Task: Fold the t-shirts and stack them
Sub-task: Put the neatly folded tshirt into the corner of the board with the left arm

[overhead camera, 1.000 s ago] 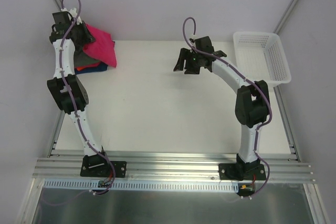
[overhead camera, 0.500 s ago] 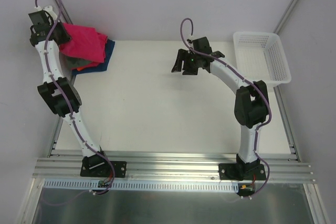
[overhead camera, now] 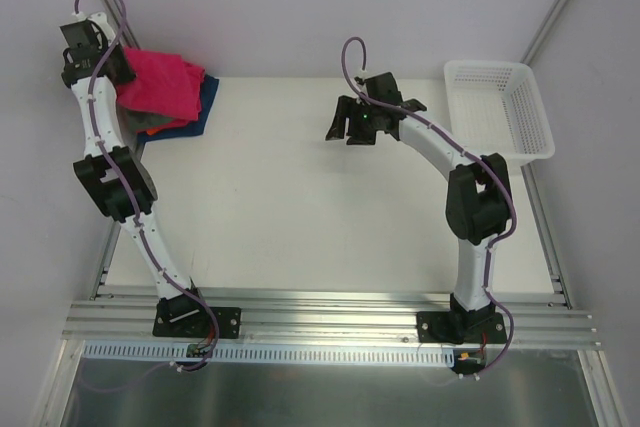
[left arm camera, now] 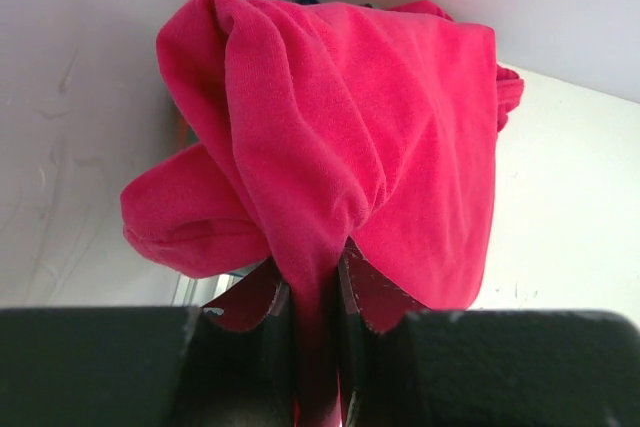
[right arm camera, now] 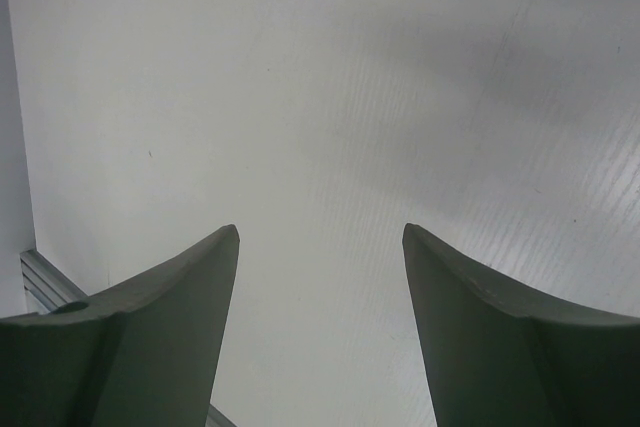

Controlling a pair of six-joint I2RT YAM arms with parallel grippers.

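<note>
The crimson-red t-shirt [overhead camera: 160, 82] hangs bunched over a pile at the table's far left corner. My left gripper [overhead camera: 115, 72] is shut on a pinched fold of it. In the left wrist view the red cloth [left arm camera: 340, 127] runs down between the closed fingers of the left gripper [left arm camera: 313, 277]. Under the red shirt lie a grey-green t-shirt [overhead camera: 148, 121] and a dark blue t-shirt [overhead camera: 206, 99]. My right gripper [overhead camera: 350, 132] hovers over the far middle of the table, open. Between the fingers of the right gripper [right arm camera: 320, 232] there is only bare white table.
A white lattice basket [overhead camera: 487, 65] stands at the far right corner of the white table [overhead camera: 300, 207]. Metal frame posts rise at both far corners. An aluminium rail runs along the near edge by the arm bases.
My left gripper has swung left and back with the red shirt, pulling the cloth across the pile, then stayed nearly still. The right gripper has crept slightly left.
</note>
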